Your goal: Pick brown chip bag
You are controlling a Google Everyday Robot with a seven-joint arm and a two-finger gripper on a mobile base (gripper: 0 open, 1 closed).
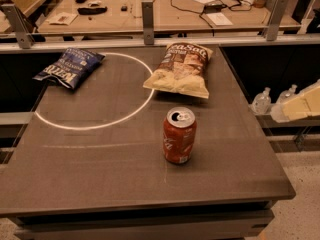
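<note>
The brown chip bag (pixel 181 69) lies flat on the dark table (pixel 100 169), toward the back and right of centre. Its dark brown top with white lettering points away and its cream-yellow lower half faces me. It overlaps the right edge of a white painted circle (pixel 60 126). My gripper (pixel 299 106) shows only as a cream-coloured piece at the right edge of the view. It is off the table's right side, well apart from the bag and holding nothing I can see.
A red soda can (pixel 179 135) stands upright in front of the brown bag. A dark blue chip bag (pixel 70 66) lies at the back left. A metal rail with posts (pixel 147 16) borders the far edge. Plastic bottles (pixel 261 101) stand off the table's right side.
</note>
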